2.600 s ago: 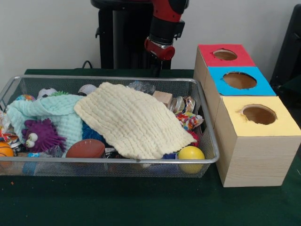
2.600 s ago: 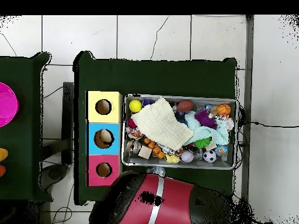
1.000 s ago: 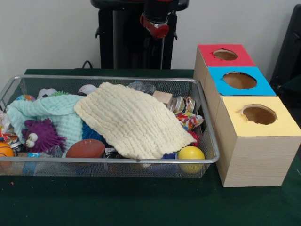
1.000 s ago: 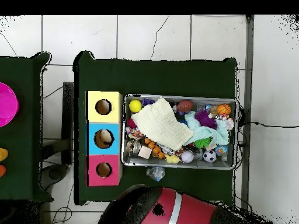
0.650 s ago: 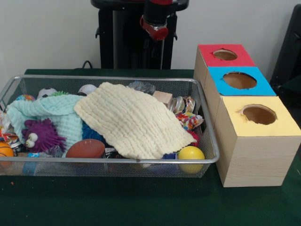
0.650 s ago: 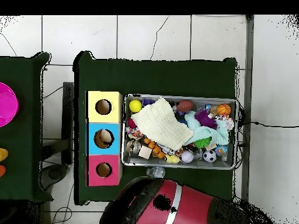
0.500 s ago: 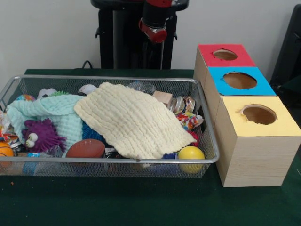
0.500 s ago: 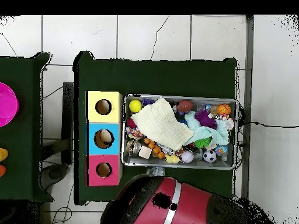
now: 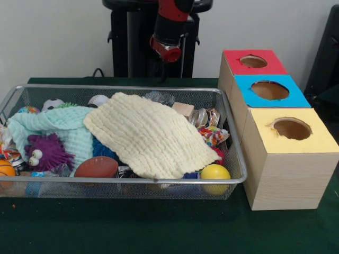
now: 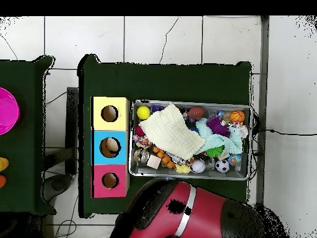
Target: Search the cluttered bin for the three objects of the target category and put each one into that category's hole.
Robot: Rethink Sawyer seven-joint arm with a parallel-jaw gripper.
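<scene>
Overhead, claw behind bin; touching nothing; opening unclear.

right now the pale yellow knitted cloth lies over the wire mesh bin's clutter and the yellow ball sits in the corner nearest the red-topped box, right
Not quite. The yellow ball sits in the corner nearest the yellow-topped box, as the front view shows. The pale yellow knitted cloth does lie over the wire mesh bin clutter.

Green table cover, white tiled floor – pink round object on side table.
</scene>
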